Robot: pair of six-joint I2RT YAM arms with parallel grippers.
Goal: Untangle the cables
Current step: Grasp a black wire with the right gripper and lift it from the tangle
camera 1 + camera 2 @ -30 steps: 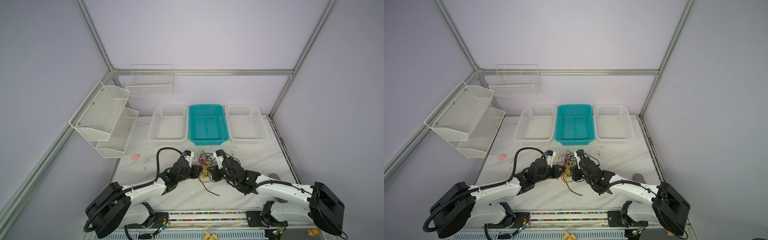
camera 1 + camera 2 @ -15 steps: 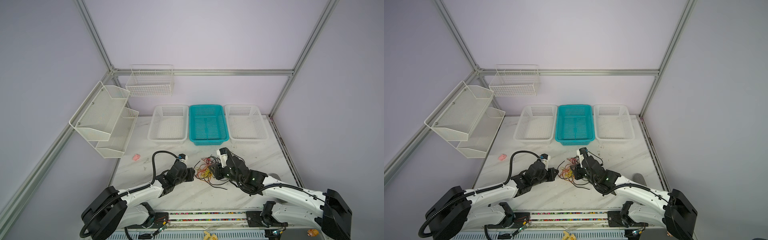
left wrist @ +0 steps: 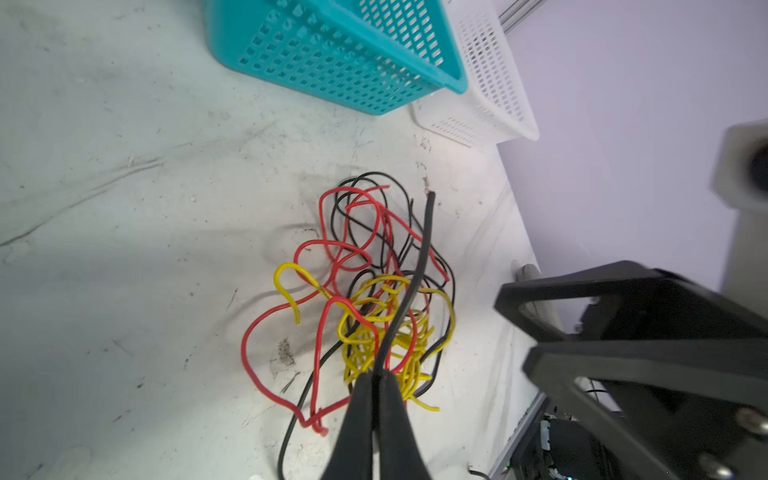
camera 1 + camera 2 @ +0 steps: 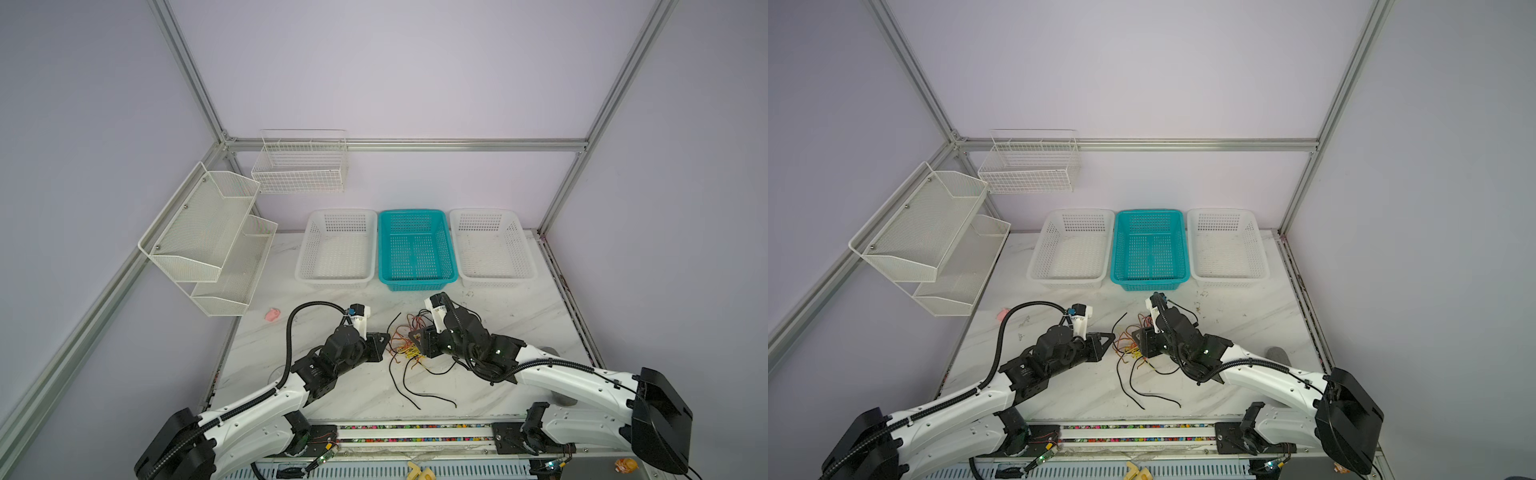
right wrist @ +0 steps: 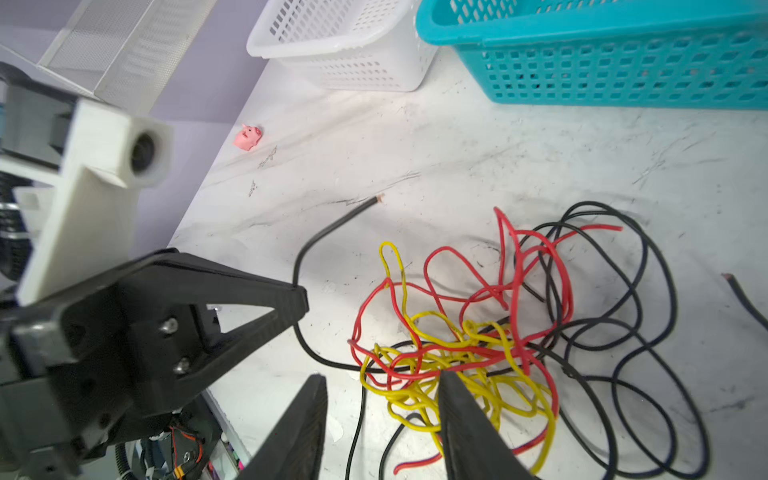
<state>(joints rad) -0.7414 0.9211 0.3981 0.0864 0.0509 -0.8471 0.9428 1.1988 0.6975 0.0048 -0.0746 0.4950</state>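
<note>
Just now the right claw had opened above the cables, still knotted on the counter; the left claw pinched one black cable, likely free to pull out.

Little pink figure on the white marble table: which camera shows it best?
The right wrist view: the little pink figure shows a pig's snout and ears. Both top views give only a tiny pink blob; the left wrist view misses it.
</note>
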